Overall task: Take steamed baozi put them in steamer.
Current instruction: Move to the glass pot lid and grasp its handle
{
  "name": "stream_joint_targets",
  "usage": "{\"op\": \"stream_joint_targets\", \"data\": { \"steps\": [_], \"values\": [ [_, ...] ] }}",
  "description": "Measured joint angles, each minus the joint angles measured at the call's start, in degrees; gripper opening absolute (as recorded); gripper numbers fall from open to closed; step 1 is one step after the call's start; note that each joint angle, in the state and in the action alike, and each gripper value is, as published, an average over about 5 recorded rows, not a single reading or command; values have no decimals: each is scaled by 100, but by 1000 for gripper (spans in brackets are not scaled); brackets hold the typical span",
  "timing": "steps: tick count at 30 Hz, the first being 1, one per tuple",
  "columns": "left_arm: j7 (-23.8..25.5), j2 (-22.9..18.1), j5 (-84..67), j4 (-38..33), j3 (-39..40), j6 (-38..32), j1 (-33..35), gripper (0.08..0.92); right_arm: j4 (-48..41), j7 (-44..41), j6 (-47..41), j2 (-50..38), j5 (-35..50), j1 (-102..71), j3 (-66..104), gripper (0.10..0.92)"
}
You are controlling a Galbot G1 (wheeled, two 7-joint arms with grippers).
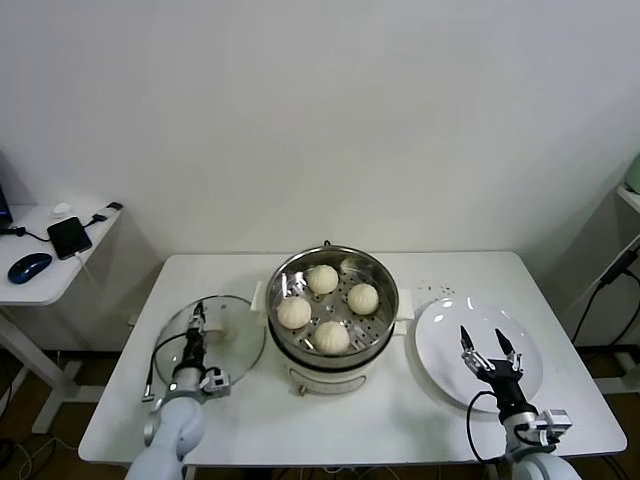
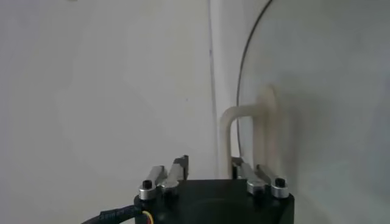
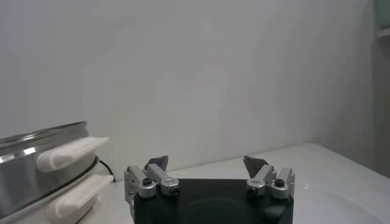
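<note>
White table [image 1: 330,420] carried the steamer [image 1: 333,355] at centre, four steamed baozi [image 1: 331,336] on its tray. Glass lid [image 1: 230,345] lay left under the left gripper [image 1: 197,322], whose grip was unclear. Plate [image 1: 440,335] lay right, the right gripper [image 1: 488,347] spread above.

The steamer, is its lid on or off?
Off. The steamer is uncovered, four baozi showing inside; the glass lid lies on the table beside it.
</note>
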Motion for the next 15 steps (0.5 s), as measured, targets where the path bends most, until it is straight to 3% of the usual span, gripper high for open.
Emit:
{"op": "stream_joint_targets", "data": {
  "steps": [8,15],
  "values": [
    [-8,-1,-48,35,-39,22,48,195,6,-1,-8,54,-55,18,-3,823],
    [217,83,-120,-195,-40,218,197,159,7,-16,-21,45,-105,29,-28,823]
  ]
}}
